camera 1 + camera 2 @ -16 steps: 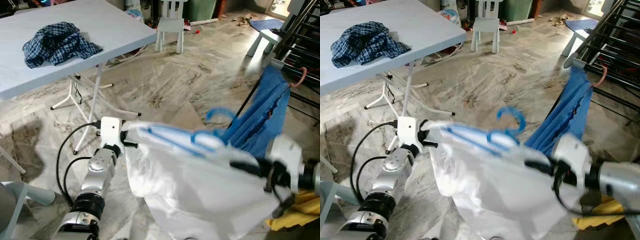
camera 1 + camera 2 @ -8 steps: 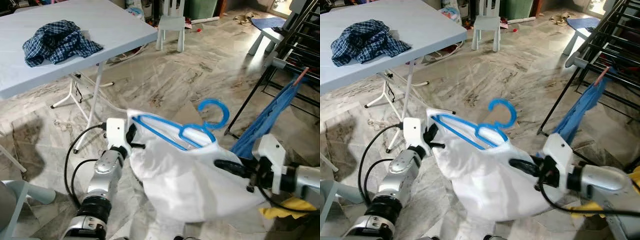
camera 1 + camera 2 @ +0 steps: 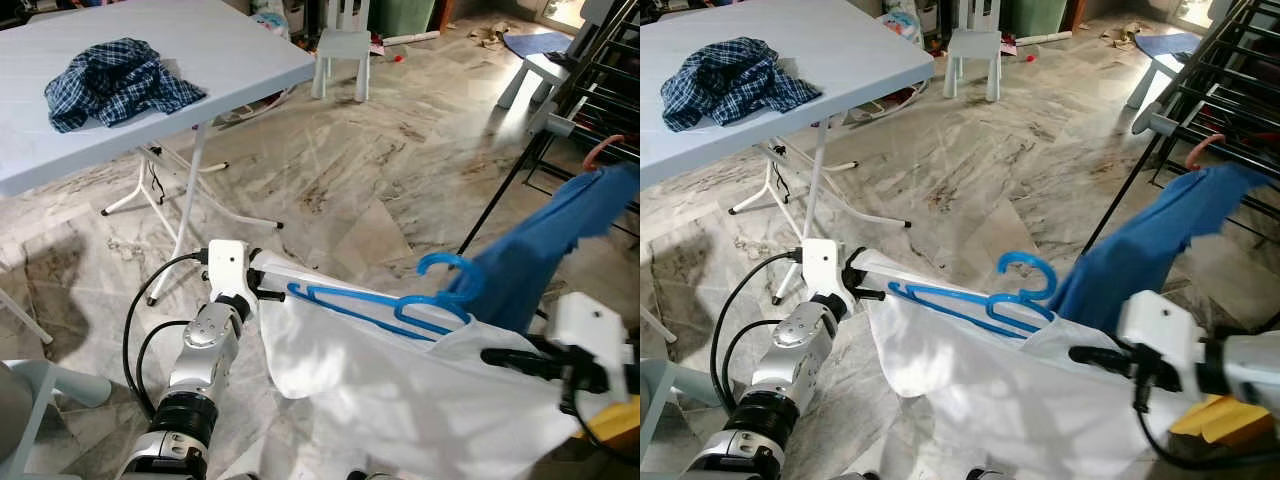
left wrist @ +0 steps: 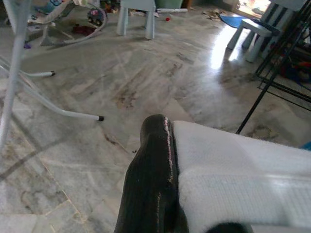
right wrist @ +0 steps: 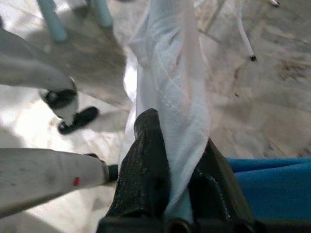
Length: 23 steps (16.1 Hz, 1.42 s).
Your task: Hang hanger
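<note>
Two tools, left (image 3: 262, 285) and right (image 3: 500, 357), clamp your white garment (image 3: 400, 400); blue hanger (image 3: 400, 305) threaded, short of the drying rack (image 3: 1230, 60), unhung.

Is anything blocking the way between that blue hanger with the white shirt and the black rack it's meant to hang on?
Partly. A blue garment already hangs off the rack directly beyond the blue hanger's hook, so it drapes across the nearest approach. Both grippers, left and right, are clamped on the white shirt; the floor between looks open.

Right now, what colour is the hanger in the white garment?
Bright blue hanger, clearest in the right eye view.
</note>
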Motion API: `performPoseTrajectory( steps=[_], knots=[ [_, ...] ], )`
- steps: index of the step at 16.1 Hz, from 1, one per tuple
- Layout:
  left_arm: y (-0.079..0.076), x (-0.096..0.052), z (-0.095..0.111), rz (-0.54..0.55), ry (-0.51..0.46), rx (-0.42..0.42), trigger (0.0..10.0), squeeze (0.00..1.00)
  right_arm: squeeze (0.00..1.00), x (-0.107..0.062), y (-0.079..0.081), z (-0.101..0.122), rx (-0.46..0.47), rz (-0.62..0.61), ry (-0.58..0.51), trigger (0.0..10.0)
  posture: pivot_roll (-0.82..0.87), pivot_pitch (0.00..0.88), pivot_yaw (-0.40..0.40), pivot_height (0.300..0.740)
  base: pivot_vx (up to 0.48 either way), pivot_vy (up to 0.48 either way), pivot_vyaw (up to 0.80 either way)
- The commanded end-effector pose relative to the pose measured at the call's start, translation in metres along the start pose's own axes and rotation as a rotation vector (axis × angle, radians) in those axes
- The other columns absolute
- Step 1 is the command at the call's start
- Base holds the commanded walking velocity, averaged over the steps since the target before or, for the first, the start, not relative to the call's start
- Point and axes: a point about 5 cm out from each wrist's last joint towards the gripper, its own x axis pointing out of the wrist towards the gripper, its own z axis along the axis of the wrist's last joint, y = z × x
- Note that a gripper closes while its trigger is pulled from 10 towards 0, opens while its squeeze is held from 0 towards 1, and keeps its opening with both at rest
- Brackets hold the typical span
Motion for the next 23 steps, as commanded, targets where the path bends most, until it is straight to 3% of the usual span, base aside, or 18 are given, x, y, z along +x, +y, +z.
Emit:
performPoseTrajectory(
  steps=[1,2,5,7,8,9,10,13,16,18,19,21,23],
  knots=[
    [0.014,-0.003,-0.002,0.048,0.022,-0.001,0.0,0.0,0.0,-0.023,-0.008,0.018,-0.005,-0.005,-0.061,10.0,-0.17,0.144,-0.005,0.74,0.0,0.0,0.0],
    [0.014,-0.003,-0.002,0.048,0.022,-0.001,0.0,0.0,0.0,-0.023,-0.008,0.018,-0.005,-0.005,-0.061,10.0,-0.17,0.144,-0.005,0.74,0.0,0.0,0.0],
    [0.006,-0.005,-0.011,0.004,0.067,-0.003,0.0,0.0,0.0,-0.035,-0.02,0.042,0.028,-0.038,-0.212,10.0,-0.17,0.145,-0.004,0.74,0.0,0.0,0.0],
    [-0.001,-0.006,-0.015,-0.029,0.074,-0.014,0.0,0.0,0.0,-0.033,-0.028,0.048,0.023,-0.099,-0.258,10.0,-0.17,0.145,-0.005,0.74,0.0,0.0,0.0],
    [-0.018,-0.007,-0.012,-0.144,0.054,0.011,0.0,0.0,0.0,-0.022,-0.039,0.042,0.002,-0.215,-0.229,10.0,-0.16,0.144,-0.007,0.74,0.0,0.0,0.0],
    [-0.032,-0.009,-0.01,-0.248,0.046,0.057,2.0,0.0,0.0,-0.014,-0.044,0.037,-0.032,-0.267,-0.175,10.0,-0.15,0.144,-0.007,0.74,0.0,0.0,0.0],
    [-0.046,-0.013,-0.005,-0.349,0.008,0.107,10.0,1.0,0.0,-0.003,-0.046,0.037,-0.099,-0.287,-0.121,10.0,-0.15,0.147,-0.006,0.74,0.0,0.0,0.0],
    [-0.06,-0.023,-0.011,-0.488,0.007,0.263,10.0,1.0,0.0,0.015,-0.051,0.039,-0.205,-0.289,-0.065,10.0,-0.14,0.146,-0.007,0.74,0.0,0.0,0.0],
    [-0.067,-0.031,-0.013,-0.562,-0.014,0.291,10.0,1.0,0.0,0.027,-0.056,0.041,-0.23,-0.278,-0.061,10.0,-0.14,0.143,-0.014,0.74,0.0,0.0,0.0],
    [-0.071,-0.055,-0.011,-0.754,-0.02,0.368,10.0,1.0,0.0,0.046,-0.067,0.037,-0.296,-0.321,-0.04,10.0,-0.12,0.141,-0.018,0.74,0.0,0.0,0.0],
    [-0.069,-0.06,-0.012,-0.781,-0.014,0.388,10.0,1.0,0.0,0.051,-0.069,0.037,-0.299,-0.322,-0.039,10.0,-0.12,0.141,-0.018,0.74,0.0,0.0,0.0],
    [-0.058,-0.062,-0.017,-0.758,0.007,0.458,10.0,1.0,0.0,0.065,-0.073,0.042,-0.29,-0.36,-0.086,10.0,-0.1,0.135,-0.018,0.74,0.0,0.0,0.0],
    [-0.051,-0.057,-0.008,-0.683,-0.022,0.467,10.0,1.0,0.0,0.08,-0.075,0.041,-0.297,-0.38,-0.105,10.0,-0.08,0.124,-0.016,0.74,0.0,0.0,0.0]
  ],
)
